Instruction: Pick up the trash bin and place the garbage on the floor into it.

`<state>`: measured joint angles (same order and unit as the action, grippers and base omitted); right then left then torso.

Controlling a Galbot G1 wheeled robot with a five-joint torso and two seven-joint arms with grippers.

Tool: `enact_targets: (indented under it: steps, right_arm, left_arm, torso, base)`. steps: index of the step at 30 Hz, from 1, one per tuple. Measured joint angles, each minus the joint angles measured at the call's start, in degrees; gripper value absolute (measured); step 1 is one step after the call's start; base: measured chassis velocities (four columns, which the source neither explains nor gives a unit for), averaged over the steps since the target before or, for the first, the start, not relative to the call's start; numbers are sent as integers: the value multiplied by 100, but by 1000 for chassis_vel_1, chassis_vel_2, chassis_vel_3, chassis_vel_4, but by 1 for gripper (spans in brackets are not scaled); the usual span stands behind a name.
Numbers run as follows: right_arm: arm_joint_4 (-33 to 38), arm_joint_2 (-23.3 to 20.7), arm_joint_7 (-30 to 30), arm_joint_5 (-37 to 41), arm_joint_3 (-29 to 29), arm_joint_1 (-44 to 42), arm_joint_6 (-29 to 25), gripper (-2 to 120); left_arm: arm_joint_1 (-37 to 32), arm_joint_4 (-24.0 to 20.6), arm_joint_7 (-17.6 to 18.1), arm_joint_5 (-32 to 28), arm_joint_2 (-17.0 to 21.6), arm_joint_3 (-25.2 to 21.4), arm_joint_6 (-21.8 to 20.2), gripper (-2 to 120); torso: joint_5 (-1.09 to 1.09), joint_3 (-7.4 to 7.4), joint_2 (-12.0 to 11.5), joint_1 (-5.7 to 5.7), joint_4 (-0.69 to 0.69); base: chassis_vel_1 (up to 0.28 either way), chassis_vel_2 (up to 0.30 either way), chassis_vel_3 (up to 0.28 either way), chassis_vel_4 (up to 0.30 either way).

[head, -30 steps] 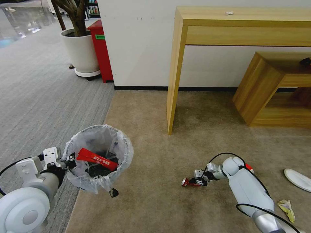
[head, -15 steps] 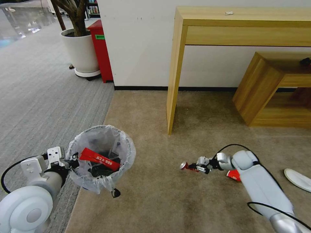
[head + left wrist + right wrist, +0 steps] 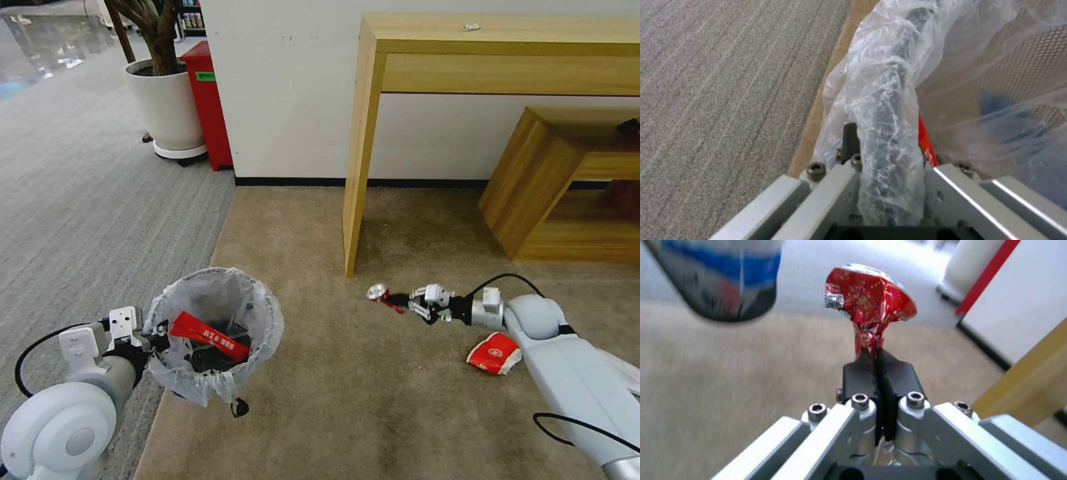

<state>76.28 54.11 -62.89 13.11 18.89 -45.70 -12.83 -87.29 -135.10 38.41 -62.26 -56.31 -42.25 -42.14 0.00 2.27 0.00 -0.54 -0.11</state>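
Note:
The trash bin [image 3: 217, 333], black with a crinkly white bag, hangs above the floor [image 3: 373, 407] at the lower left, a red wrapper [image 3: 210, 335] inside. My left gripper [image 3: 155, 331] is shut on its near rim; in the left wrist view the bagged rim [image 3: 889, 140] runs between the fingers. My right gripper [image 3: 405, 305] is shut on a crushed red can [image 3: 381, 294], held in the air right of the bin. In the right wrist view the can [image 3: 869, 306] sticks out of the shut black pads [image 3: 898, 373]. A red paper cup [image 3: 494, 353] lies on the beige carpet by my right arm.
A tall wooden table's leg [image 3: 357, 173] stands just behind the can. A low wooden shelf [image 3: 553, 193] sits at the right wall. A potted plant [image 3: 167, 107] and a red box [image 3: 210, 107] stand at the back left on grey ribbed carpet [image 3: 87, 200].
My right gripper has lifted the crushed can off the carpet and carried it up and away from me. The red cup came into sight. The bin shifted slightly.

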Motion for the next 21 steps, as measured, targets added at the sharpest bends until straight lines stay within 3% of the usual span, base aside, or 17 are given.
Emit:
enact_targets:
  steps: [3, 5, 15, 17, 21]
  right_arm:
    - [244, -81, 129, 385, 41, -23, 15, 0]
    - [651, -194, 399, 1323, 1, -74, 23, 0]
    - [1714, -260, 904, 2854, -382, -176, 160, 0]
    - [2043, -268, 1146, 3467, -596, -171, 161, 0]
    - [2355, -256, 1349, 3976, -796, -210, 161, 0]
  left_arm:
    - [6, 20, 8, -8, 69, 7, 0, 0]
    - [-31, 27, 9, -53, 162, 47, 0, 0]
    - [74, -33, -134, -544, 385, 296, 0, 0]
    - [224, -6, -234, -816, 526, 460, 0, 0]
    - [451, 35, -373, -1011, 687, 715, 0, 0]
  torso:
    - [0, 0, 0, 0, 0]
    - [0, 0, 0, 0, 0]
    - [0, 0, 0, 0, 1]
    - [0, 0, 0, 0, 1]
    - [0, 0, 0, 0, 0]
  base:
    - [0, 0, 0, 0]
    - [0, 0, 0, 0]
    - [0, 0, 0, 0]
    - [0, 0, 0, 0]
    - [0, 0, 0, 0]
